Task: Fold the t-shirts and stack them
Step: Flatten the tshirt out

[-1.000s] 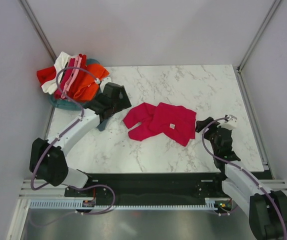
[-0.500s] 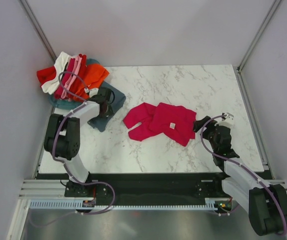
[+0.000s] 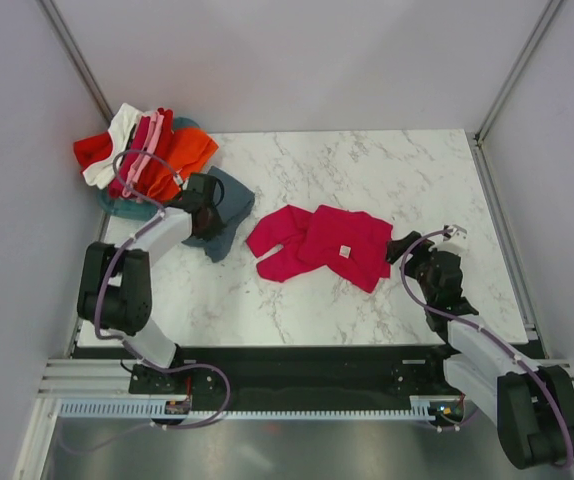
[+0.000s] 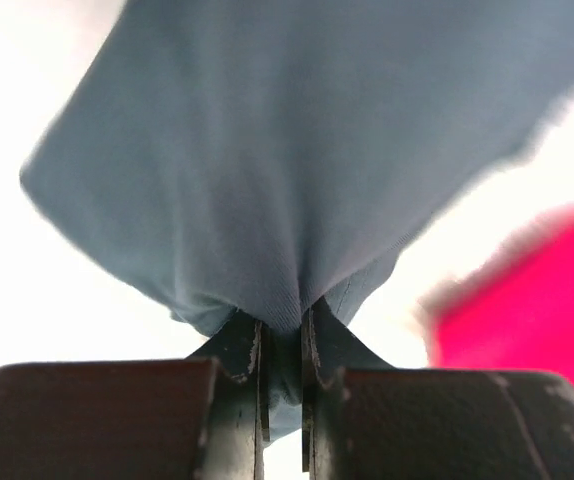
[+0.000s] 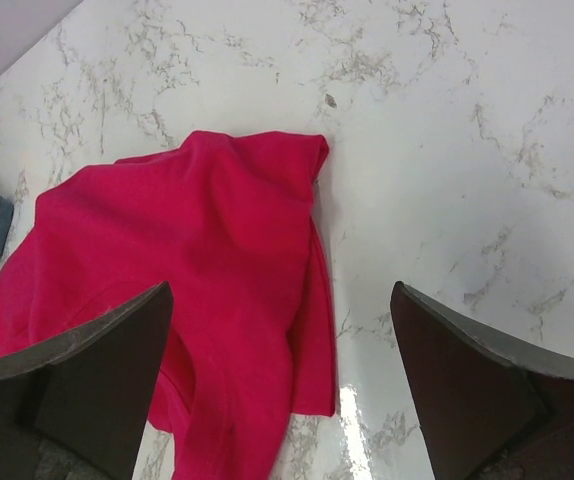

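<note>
None of the t-shirts (image 3: 147, 150) looks folded yet; most sit heaped at the far left corner of the bench (image 3: 397, 170). The left pincer (image 4: 283, 350) is pinched tight on the teal-grey shirt (image 3: 229, 205) beside them. The right pincer (image 5: 279, 300), wide open and empty, sits by the crumpled crimson shirt (image 3: 322, 243) mid-bench.

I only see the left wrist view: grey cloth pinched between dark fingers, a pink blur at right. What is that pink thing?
Observer: A crimson shirt, crumpled on the table.
Operator: What is near the grey cloth?
Observer: The grey shirt is beside a pile of orange, red, pink and white shirts at the far left corner.
Operator: And the other arm?
Observer: The right gripper is open over the crimson shirt's right edge, holding nothing.
</note>
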You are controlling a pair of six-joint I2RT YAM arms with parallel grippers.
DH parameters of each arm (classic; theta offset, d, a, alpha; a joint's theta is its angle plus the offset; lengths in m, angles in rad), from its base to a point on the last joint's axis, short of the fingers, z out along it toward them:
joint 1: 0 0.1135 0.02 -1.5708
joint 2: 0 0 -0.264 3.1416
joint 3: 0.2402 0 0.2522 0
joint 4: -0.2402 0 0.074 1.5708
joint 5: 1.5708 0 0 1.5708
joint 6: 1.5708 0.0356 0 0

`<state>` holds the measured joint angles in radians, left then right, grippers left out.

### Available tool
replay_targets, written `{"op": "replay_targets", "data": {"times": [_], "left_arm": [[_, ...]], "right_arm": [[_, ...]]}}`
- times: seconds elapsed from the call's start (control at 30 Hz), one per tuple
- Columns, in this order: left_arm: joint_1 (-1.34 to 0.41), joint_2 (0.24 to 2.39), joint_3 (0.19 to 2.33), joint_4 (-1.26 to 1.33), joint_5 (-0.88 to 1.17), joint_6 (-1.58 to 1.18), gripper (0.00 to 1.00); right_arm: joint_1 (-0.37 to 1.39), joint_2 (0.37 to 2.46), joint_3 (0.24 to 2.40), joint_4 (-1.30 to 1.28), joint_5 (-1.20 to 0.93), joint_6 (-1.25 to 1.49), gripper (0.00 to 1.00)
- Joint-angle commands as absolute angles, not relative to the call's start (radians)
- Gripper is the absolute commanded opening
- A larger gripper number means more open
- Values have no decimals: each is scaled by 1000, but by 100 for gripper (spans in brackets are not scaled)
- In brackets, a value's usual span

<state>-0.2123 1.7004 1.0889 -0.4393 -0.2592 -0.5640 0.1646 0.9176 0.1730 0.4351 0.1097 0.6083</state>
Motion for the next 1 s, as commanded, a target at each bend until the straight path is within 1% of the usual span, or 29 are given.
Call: {"op": "replay_targets", "data": {"times": [0.0,0.03,0.2,0.3,0.33,0.4,0.43,0.47,0.5,0.53,0.57,0.6,0.63,0.67,0.7,0.73,0.8,0.87,0.93,0.97], "left_arm": [[-253,1539,1060,-287,-5,-557,2],[-252,1495,1066,-278,56,-569,2],[-200,1437,1189,-284,113,-598,2],[-105,1466,1354,-317,193,-638,2],[-74,1479,1453,-321,253,-667,2],[46,1520,1555,-340,284,-701,2],[89,1535,1653,-362,282,-747,2],[169,1548,1692,-364,275,-773,2],[211,1575,1725,-365,262,-803,2],[286,1592,1786,-365,252,-863,6],[316,1610,1819,-365,255,-883,17],[336,1658,1850,-367,261,-891,65],[356,1681,1905,-376,305,-900,96],[356,1706,1928,-396,345,-899,100],[354,1724,1939,-402,395,-900,100],[344,1744,1924,-400,494,-911,100],[322,1747,1875,-402,561,-904,100],[266,1714,1778,-400,566,-848,100],[215,1668,1664,-400,493,-789,100],[157,1619,1628,-400,464,-770,100]], "right_arm": [[166,933,187,480,104,611,99],[166,943,190,480,103,611,99],[166,954,192,483,95,612,99],[164,953,186,494,94,612,99],[166,953,184,495,94,614,99],[164,953,184,497,91,612,99],[164,953,184,497,91,612,99],[166,954,184,497,92,611,99],[166,953,184,495,91,611,99],[166,951,184,494,92,611,99],[166,950,183,494,94,609,99],[166,948,184,494,91,611,99],[164,948,184,495,89,612,99],[164,950,183,500,87,612,99],[164,951,183,508,83,612,99],[166,960,184,512,78,612,99],[166,971,184,518,75,612,99],[164,995,196,519,66,612,99],[166,1018,207,508,64,614,99],[166,1026,212,506,60,611,99]]}}
